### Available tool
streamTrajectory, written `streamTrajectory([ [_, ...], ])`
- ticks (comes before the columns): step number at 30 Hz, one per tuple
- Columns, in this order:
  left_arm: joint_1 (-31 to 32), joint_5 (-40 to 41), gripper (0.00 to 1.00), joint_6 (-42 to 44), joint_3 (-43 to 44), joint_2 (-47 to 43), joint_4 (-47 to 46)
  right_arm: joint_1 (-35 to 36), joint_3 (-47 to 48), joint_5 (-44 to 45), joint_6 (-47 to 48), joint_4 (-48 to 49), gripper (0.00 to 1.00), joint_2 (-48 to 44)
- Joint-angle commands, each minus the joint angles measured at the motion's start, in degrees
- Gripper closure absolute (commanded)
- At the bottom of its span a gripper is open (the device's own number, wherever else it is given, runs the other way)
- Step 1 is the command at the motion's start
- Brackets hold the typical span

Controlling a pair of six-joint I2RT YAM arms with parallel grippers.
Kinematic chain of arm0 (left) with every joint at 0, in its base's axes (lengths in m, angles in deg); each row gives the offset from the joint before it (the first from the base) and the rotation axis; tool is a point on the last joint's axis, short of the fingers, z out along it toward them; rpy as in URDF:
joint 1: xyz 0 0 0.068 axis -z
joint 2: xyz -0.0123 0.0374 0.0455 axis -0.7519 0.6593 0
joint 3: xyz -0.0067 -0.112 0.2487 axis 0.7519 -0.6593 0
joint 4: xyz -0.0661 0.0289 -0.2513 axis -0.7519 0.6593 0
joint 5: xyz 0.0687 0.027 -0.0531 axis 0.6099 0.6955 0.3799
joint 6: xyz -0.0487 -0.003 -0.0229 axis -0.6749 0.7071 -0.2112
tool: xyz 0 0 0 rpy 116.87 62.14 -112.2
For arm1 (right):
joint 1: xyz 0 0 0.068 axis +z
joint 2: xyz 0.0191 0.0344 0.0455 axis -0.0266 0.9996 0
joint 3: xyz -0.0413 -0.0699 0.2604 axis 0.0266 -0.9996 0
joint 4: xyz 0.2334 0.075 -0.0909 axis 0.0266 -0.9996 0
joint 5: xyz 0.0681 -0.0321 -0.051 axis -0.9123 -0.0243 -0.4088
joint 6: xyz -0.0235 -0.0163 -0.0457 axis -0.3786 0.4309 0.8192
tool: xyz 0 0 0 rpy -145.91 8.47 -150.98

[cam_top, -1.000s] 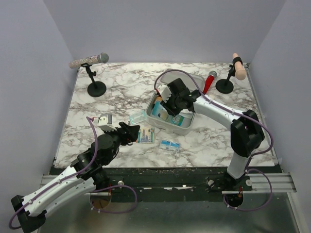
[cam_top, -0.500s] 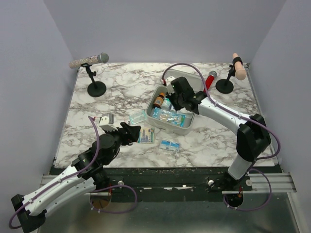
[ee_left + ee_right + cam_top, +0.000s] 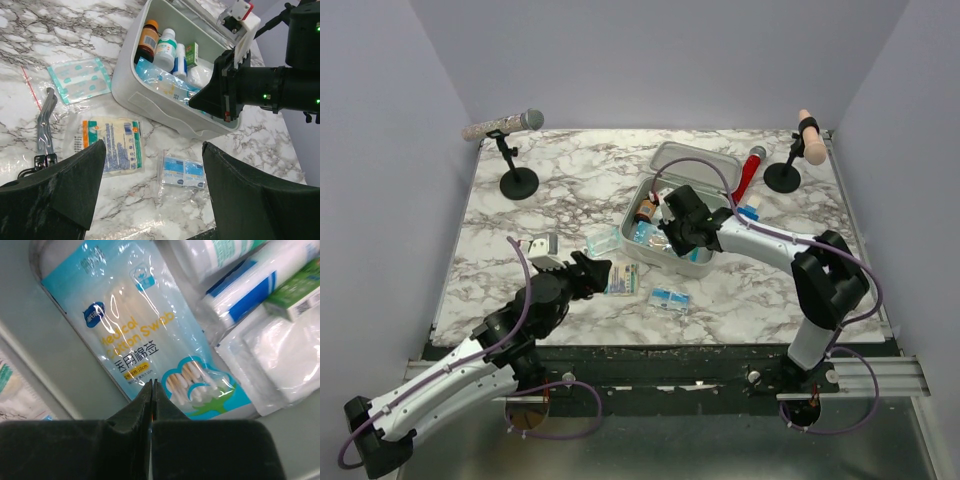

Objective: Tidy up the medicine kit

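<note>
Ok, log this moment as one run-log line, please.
left gripper: open, above loose packets | right gripper: shut, in medicine kit over cotton swab pack | lid: open

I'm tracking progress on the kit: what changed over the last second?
The right gripper swung back toward the near side of the medicine kit and closed empty above the cotton swab packet. Nothing is held. The left gripper stayed open over the loose packets, which have not moved.

White, grey-veined marble table [image 3: 570, 180], pale grey medicine kit [image 3: 150, 100], blue swab packet [image 3: 150, 340].
</note>
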Motion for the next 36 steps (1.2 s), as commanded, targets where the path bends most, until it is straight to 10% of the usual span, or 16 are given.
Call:
streamTrajectory([
  [1, 0.11, 1.52, 0.13, -1.13, -0.15, 2.38, 1.24, 0.53, -2.26, -1.72, -3.06, 1.41, 0.91, 3.64],
  [12, 0.11, 3.28, 0.13, -2.01, 0.91, 6.69, 1.07, 2.73, -3.67, -4.11, -4.29, 4.30, 0.91, 2.50],
  [26, -0.24, 6.36, 0.13, -8.85, 2.22, 18.72, 4.93, 2.73, -6.91, 12.42, -10.87, 6.34, 0.70, -21.66],
  [36, -15.17, -6.19, 0.23, -5.71, 4.07, 33.58, -3.49, 2.38, -15.44, 1.53, -15.98, 7.30, 0.68, -27.56],
])
